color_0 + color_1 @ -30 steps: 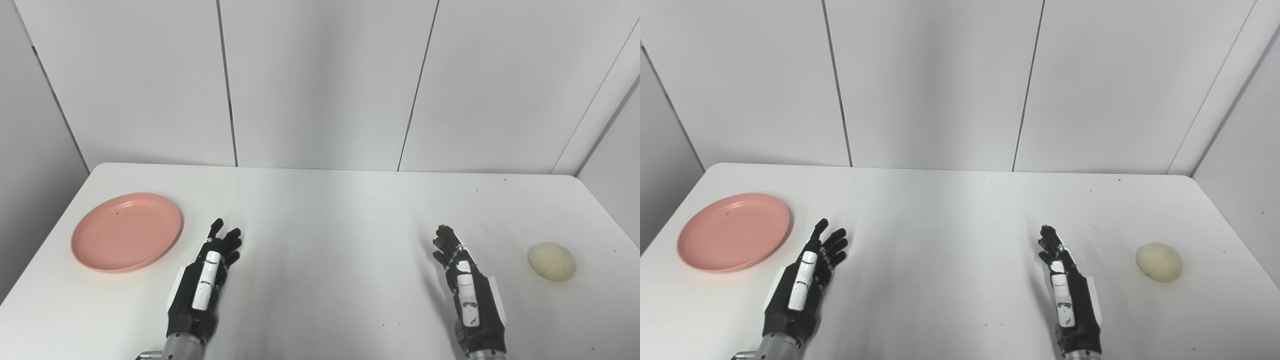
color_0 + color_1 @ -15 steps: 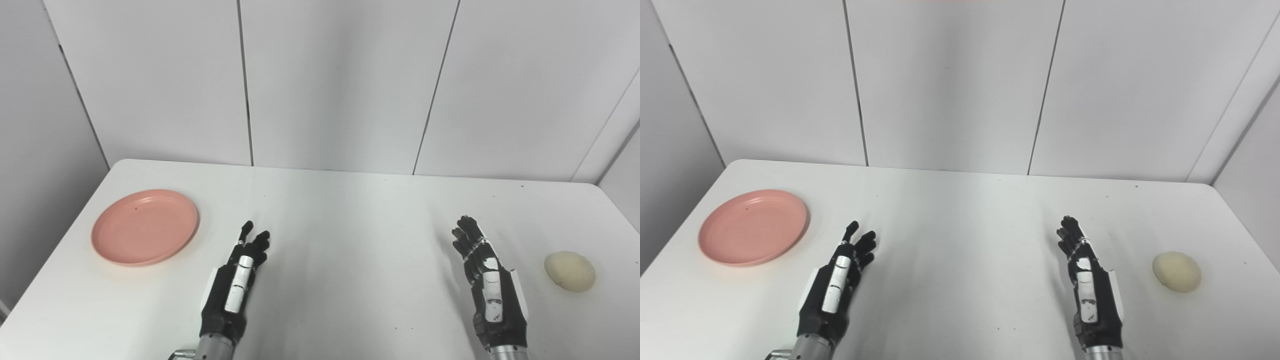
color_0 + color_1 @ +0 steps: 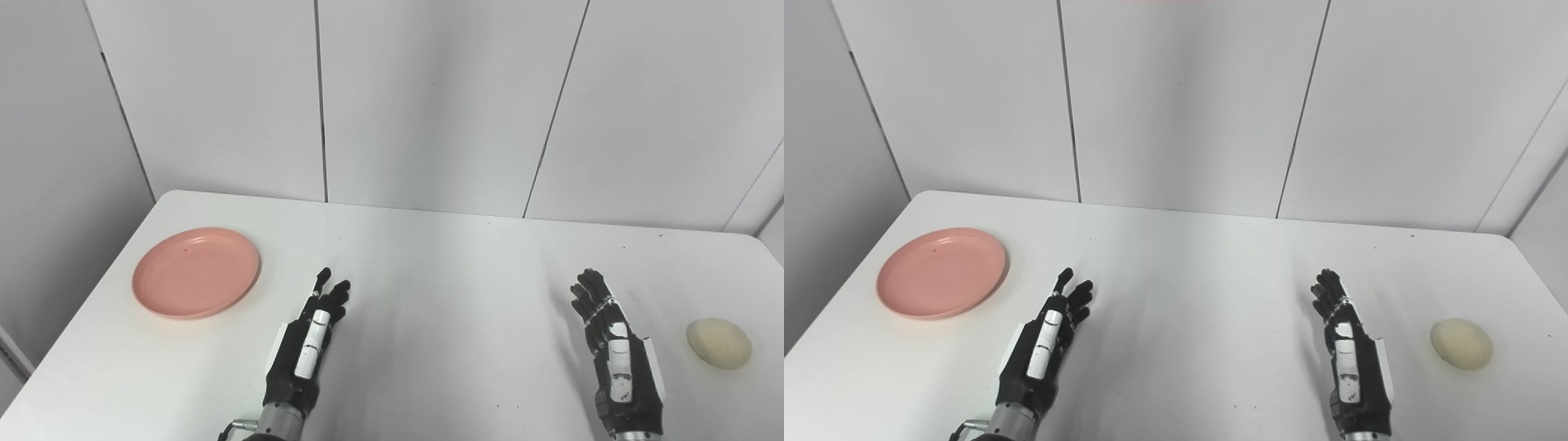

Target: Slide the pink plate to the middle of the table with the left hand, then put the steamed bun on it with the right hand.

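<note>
The whole picture has slid to the right since 1 second ago, so the camera was turned toward the left. The things on the table [image 3: 429, 257] were not moved. The plate [image 3: 196, 272] is seen in the same spot on the left side of the table, and the bun [image 3: 718, 343] in the same spot on the right side, near the edge.

The left hand [image 3: 306, 349] is held just above the table, a little to the right of the plate and not touching it. Its fingers are stretched out and spread a bit, and nothing is held in it. The right hand [image 3: 618, 361] is held the same way, with its fingers out and nothing in it. It is near the bun, on the bun's left, but the bun is not touched.

Both hands look to be kept in almost the same pose as before, so nothing has been started yet. The turn of the camera may mean the plate is being looked at first. That fits the task, because the plate must be slid to the middle by the left hand before the bun can be put on it. The middle of the table lies between the 2 hands.
</note>
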Robot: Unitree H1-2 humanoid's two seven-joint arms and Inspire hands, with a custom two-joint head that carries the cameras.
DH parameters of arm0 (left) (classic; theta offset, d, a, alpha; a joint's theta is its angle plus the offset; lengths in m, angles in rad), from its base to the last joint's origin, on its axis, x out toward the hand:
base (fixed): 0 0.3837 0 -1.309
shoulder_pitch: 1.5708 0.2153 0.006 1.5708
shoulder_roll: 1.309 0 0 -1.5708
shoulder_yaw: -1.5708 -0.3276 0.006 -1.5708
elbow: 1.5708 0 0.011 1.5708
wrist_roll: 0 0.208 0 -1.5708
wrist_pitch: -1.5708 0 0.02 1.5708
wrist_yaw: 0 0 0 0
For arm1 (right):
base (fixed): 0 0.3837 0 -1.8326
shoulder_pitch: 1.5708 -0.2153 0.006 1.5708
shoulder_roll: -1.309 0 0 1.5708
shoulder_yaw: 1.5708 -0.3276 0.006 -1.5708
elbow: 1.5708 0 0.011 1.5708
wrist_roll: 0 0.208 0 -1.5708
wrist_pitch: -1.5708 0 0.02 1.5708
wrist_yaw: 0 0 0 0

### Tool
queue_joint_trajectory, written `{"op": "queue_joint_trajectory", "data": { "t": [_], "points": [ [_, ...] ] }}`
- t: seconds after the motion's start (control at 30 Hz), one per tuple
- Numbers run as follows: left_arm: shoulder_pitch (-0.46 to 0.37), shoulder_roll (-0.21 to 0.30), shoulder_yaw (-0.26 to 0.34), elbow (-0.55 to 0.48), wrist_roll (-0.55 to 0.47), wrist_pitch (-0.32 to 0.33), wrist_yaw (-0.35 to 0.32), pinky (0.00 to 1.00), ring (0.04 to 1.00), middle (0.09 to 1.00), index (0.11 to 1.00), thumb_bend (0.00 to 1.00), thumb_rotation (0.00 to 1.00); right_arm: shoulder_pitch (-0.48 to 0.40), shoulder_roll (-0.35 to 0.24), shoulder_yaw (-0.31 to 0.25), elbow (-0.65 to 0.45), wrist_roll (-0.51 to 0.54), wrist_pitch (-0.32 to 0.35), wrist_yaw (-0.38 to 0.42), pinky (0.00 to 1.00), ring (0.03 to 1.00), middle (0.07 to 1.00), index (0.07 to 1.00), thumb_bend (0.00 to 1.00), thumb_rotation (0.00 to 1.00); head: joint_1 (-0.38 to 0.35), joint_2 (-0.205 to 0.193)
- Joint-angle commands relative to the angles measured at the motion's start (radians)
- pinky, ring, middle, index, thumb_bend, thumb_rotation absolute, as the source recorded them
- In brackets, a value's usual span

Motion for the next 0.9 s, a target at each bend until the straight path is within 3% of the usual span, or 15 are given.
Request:
{"op": "queue_joint_trajectory", "data": {
  "t": [0.0,0.07,0.23,0.47,0.6,0.87],
  "points": [
    [-0.008,-0.004,0.006,0.008,0.002,-0.048,0.002,0.95,0.927,0.9,0.969,0.69,0.88,0.056,0.004,-0.004,0.067,0.001,-0.008,0.003,0.94,0.917,0.921,0.896,0.72,1.0,0.007,-0.003],
    [-0.012,-0.005,0.012,-0.008,-0.002,-0.045,0.006,0.93,0.908,0.887,0.961,0.72,0.87,0.054,0.009,-0.001,0.063,0.01,0.012,0.005,0.98,0.943,0.939,0.905,0.74,1.0,0.003,-0.006],
    [-0.035,-0.001,0.03,-0.085,-0.032,-0.06,-0.005,0.93,0.906,0.887,0.951,0.71,0.85,0.062,0.024,0.0,0.036,0.013,0.023,-0.006,0.96,0.93,0.934,0.903,0.7,1.0,-0.023,-0.013],
    [-0.159,0.046,0.105,-0.13,-0.045,-0.057,0.022,0.9,0.878,0.873,0.929,0.82,0.85,0.054,0.04,0.006,0.063,0.008,0.006,-0.012,0.94,0.917,0.921,0.883,0.72,1.0,-0.051,-0.029],
    [-0.238,0.061,0.151,-0.122,-0.042,-0.075,0.049,0.87,0.854,0.863,0.928,0.79,0.84,0.052,0.041,0.003,0.077,0.012,-0.002,-0.009,0.92,0.91,0.914,0.874,0.73,0.99,-0.048,-0.035],
    [-0.428,0.167,0.263,-0.014,-0.035,-0.121,0.1,0.84,0.82,0.824,0.891,0.79,0.86,0.05,0.039,0.004,0.083,0.019,0.0,-0.002,0.93,0.911,0.919,0.882,0.69,1.0,-0.049,-0.043]
  ]
}}
